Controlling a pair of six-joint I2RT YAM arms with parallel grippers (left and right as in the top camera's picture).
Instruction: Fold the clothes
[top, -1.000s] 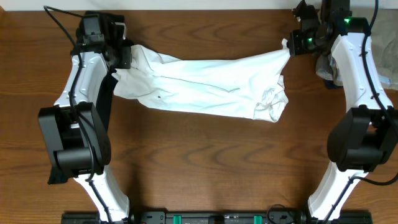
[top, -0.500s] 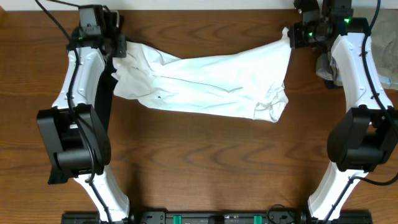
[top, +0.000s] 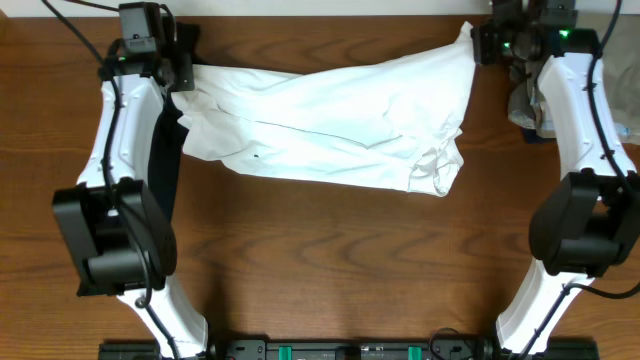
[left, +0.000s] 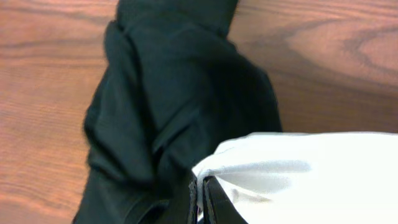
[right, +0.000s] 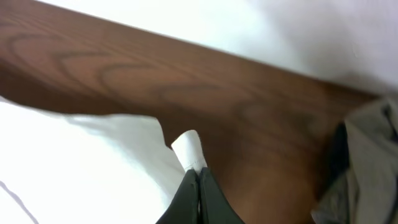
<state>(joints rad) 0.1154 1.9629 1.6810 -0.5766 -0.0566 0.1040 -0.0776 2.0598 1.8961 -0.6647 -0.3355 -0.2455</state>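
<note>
A white shirt (top: 330, 125) hangs stretched across the far half of the table, its lower part bunched at the right (top: 437, 170). My left gripper (top: 185, 70) is shut on the shirt's far left corner (left: 261, 168); the jaws pinch a white fold. My right gripper (top: 478, 42) is shut on the far right corner, a small white tip (right: 189, 149) sticking out above the closed fingers. A long black garment (left: 168, 99) lies crumpled under the left arm, seen as a dark strip (top: 166, 150) in the overhead view.
A grey and dark heap of cloth (top: 530, 105) lies at the far right by the right arm, also seen as grey cloth (right: 367, 162) in the right wrist view. The wooden table (top: 330, 260) runs on toward me. The far table edge (top: 330, 14) is close behind both grippers.
Both grippers have moved toward the far edge and slightly outward, lifting and pulling the shirt's top edge taut. The shirt now spreads wider and flatter.
</note>
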